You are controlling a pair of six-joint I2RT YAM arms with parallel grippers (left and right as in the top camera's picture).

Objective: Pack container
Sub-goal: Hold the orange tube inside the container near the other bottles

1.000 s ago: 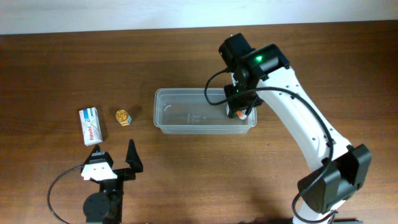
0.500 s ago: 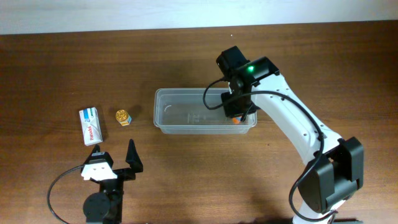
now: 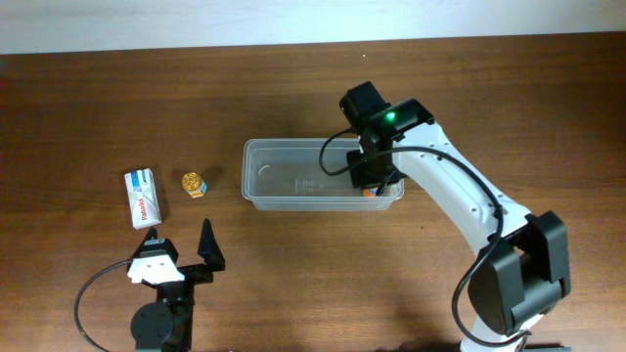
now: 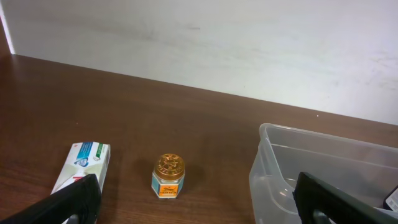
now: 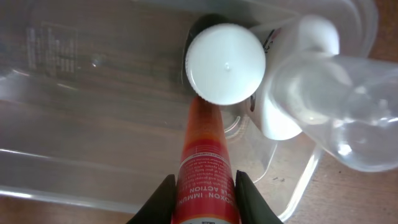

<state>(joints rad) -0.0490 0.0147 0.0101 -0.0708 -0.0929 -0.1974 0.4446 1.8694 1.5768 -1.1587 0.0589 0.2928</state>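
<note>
Between the two fingers of the right gripper (image 5: 206, 202): one red tube (image 5: 204, 155), clamped tight, far end down inside the container (image 5: 74, 168).

Its far end points away from the fingers toward the container floor, beside the white cap of a dark bottle; whether it touches cannot be told. Just beside the cap, toward the container's end wall, lies one white bottle (image 5: 292, 93) with a clear top. One clear container surrounds them all, standing on the brown table (image 3: 98, 98). Well apart, the left gripper (image 3: 179, 240) hovers with jaws spread wide and nothing between them. Ahead of its fingers two loose items lie on the table: one gold-lidded jar (image 4: 168, 176) nearly straight ahead, and one white box (image 4: 84, 167) just beyond its left finger. The container's near end stands ahead of its right finger.
</note>
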